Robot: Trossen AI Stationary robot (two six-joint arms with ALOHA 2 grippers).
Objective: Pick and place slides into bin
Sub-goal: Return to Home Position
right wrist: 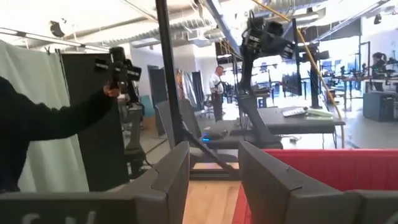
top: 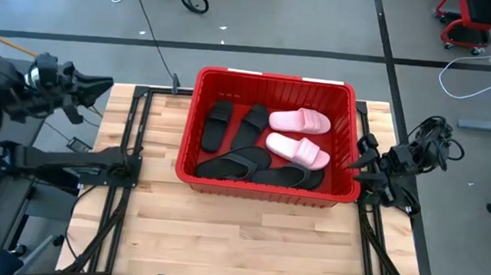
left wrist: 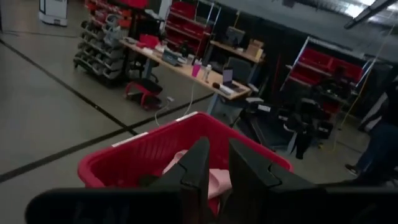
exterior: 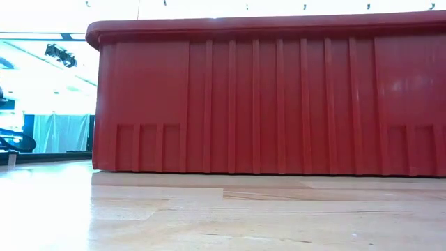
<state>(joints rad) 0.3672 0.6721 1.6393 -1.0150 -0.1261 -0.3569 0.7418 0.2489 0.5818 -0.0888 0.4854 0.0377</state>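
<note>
- All six slides lie inside the bin point(top: 276, 77) at the centre of the high view. The four black slides point(top: 235, 164) are along its left and lower side, and the two pink slides point(top: 299, 120) are toward its upper right. I see no slide out on the worktop point(top: 221, 240), so I judge that only the retreat to home is left.
- The left arm point(top: 58, 85) sits at the upper left of the high view, off the worktop's left edge. The left jaws are narrow, with a thin gap, and hold nothing.
- The right arm point(top: 400, 161) is at the right of the frame. The right jaws stand moderately wide and empty, with their tips just beside the bin's right wall.
- I'd raise the right arm clear of that rim before folding it, so the tips cannot hook the wall and drag the bin.
- A person's dark sleeve point(right wrist: 43, 121) shows beyond the worktop, so I'd keep the swing slow and inside the frame.
</note>
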